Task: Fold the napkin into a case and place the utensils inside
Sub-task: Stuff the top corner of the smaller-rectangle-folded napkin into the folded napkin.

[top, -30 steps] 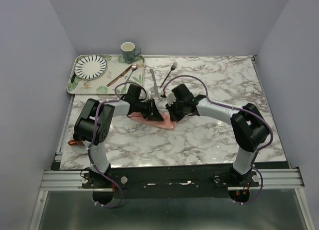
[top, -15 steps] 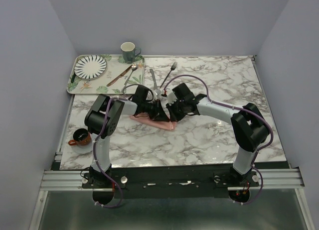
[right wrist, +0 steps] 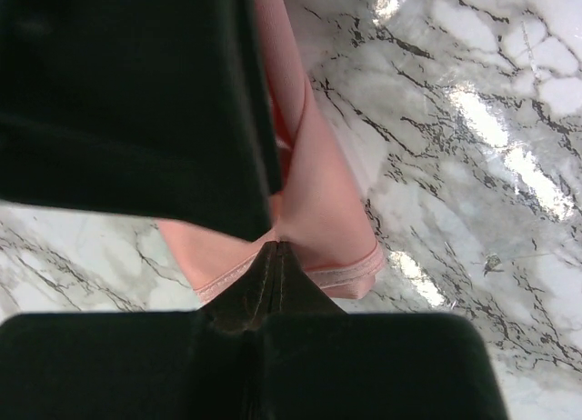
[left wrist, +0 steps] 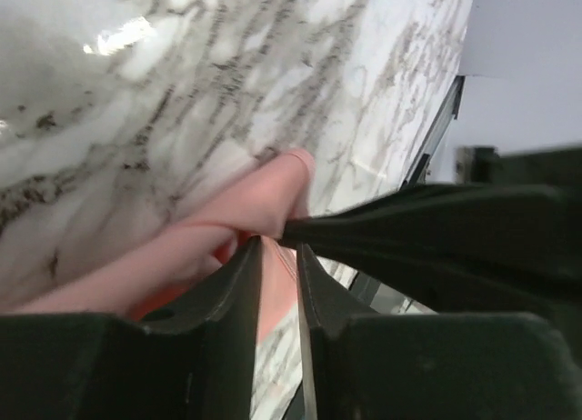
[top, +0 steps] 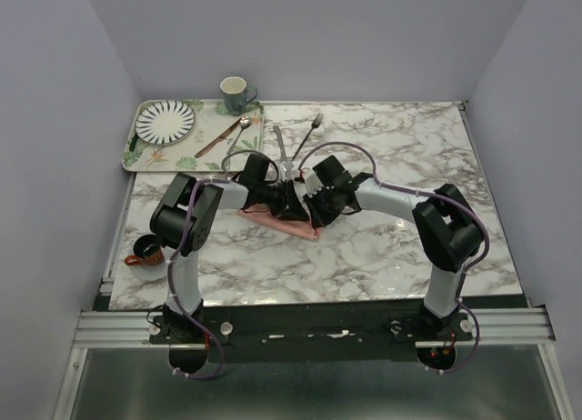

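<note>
Two arms meet at mid-bench in the top view, the left end effector (top: 291, 200) and the right end effector (top: 312, 205) nose to nose over the napkin (top: 273, 220). The napkin lies as a narrow, rumpled salmon strip on the marble bench (top: 382, 256), mostly hidden under both wrists, with its near edge showing. The fork (top: 311, 132) and knife (top: 281, 150) lie bare on the bench just behind the arms, apart from the cloth, the knife's near end close to the left wrist. The tray (top: 128, 156) sits at the far left corner and carries the striped plate (top: 165, 121), a mug (top: 235, 95), a spoon (top: 238, 131) and a brown-handled utensil (top: 214, 143). A small brown cup (top: 145, 250) stands by the left arm near the bench edge. In the left wrist view, the fingers (left wrist: 238, 311) stand a narrow slot apart with pink cloth showing in the slot. Whether they pinch it I cannot tell. A fold of the napkin runs ahead of the fingers on the marble, and a dark arm part crosses from the right. In the right wrist view, the fingertips (right wrist: 273, 275) are pressed together, closed on the napkin beside its hemmed edge, and creases gather at the pinch. A black body covers the upper left of this view.
</note>
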{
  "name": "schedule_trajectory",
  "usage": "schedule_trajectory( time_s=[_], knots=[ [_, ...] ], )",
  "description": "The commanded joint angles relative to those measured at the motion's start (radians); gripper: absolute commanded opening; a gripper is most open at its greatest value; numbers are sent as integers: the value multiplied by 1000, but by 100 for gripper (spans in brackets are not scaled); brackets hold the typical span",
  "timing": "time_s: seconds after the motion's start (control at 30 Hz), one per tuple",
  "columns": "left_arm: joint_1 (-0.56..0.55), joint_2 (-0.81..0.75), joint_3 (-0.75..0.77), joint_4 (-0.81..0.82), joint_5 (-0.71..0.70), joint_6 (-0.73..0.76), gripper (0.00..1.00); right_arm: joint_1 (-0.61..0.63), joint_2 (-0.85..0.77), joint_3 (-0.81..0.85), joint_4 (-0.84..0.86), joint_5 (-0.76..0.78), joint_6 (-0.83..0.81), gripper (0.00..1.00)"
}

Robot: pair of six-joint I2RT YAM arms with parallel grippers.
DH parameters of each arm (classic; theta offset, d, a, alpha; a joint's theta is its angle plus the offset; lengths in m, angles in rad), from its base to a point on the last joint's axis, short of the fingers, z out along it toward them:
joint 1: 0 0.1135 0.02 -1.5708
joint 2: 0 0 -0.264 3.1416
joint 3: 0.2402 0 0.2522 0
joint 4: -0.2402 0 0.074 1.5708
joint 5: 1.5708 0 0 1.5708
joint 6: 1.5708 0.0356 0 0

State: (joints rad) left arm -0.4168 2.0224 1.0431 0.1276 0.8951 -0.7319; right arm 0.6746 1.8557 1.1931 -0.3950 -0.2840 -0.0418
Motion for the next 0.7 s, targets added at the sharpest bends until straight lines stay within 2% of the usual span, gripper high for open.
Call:
schedule_trajectory(
  time_s=[0.0,0.13,0.27,0.43,0.67],
  knots=[
    [29,-149,-15,-126,36,143,33,-9,33,-3,-41,8,-3,1],
    [49,-206,-41,-245,-13,190,33,-12,17,-4,-38,-1,6,1],
    [55,-185,-40,-298,-44,215,31,-18,-7,8,-38,-29,25,1],
    [50,-111,-22,-255,-71,178,24,-21,-35,19,-38,-52,36,1],
    [1,-34,29,-161,-76,117,23,-20,-15,19,-38,-109,23,1]
  ],
)
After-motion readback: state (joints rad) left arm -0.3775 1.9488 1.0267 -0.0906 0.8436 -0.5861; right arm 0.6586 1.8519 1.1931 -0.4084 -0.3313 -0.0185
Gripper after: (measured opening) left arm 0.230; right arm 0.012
